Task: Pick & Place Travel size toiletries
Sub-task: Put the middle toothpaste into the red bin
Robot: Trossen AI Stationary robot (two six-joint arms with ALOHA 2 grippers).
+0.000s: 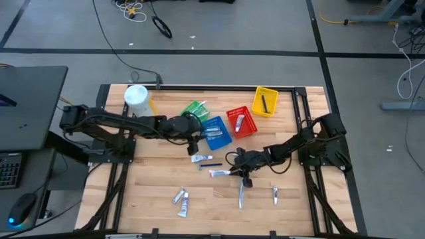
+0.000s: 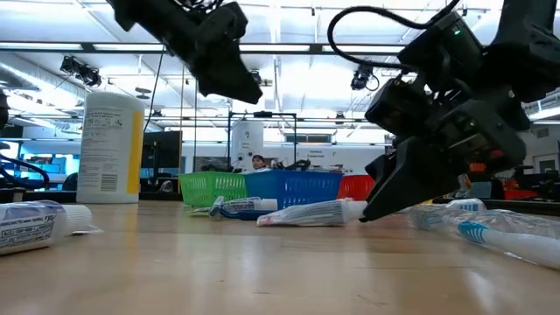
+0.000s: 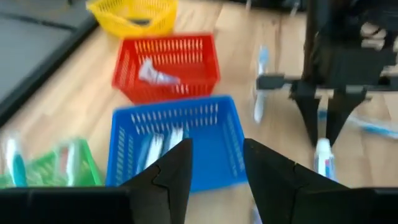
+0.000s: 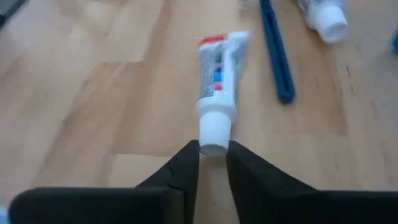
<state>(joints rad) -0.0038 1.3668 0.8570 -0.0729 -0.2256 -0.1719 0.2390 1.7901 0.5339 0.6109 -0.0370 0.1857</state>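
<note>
The right tool (image 4: 213, 163) is down on the bench (image 1: 153, 182) near its middle, with its 2 fingers set on either side of the white cap of a small toothpaste tube (image 4: 217, 74). The fingers stand close against the cap; I cannot tell whether they are already clamped on it. The tube lies flat on the wood, its crimped end pointing away from the tool. Just beside it lies a dark blue razor (image 4: 277, 53), and past that another capped white tube (image 4: 323, 17).

The left tool (image 3: 214, 165) hangs above the bench at the blue basket (image 3: 177, 140), its fingers apart and holding nothing. The blue basket holds a few slim white items. To its right sits the red basket (image 3: 165, 65) with 1 small tube inside, and farther right the yellow basket (image 1: 265, 101) with a dark item in it. The green basket (image 1: 193, 109) stands left of the blue one and holds toothbrushes. A big white canister (image 1: 137, 98) stands at the far left of the bench.

Other toiletries lie loose on the near part of the bench: a small tube and a small silvery item at the near left, a toothbrush (image 1: 241, 196) near the middle and another small item (image 1: 275, 194) to its right.
</note>
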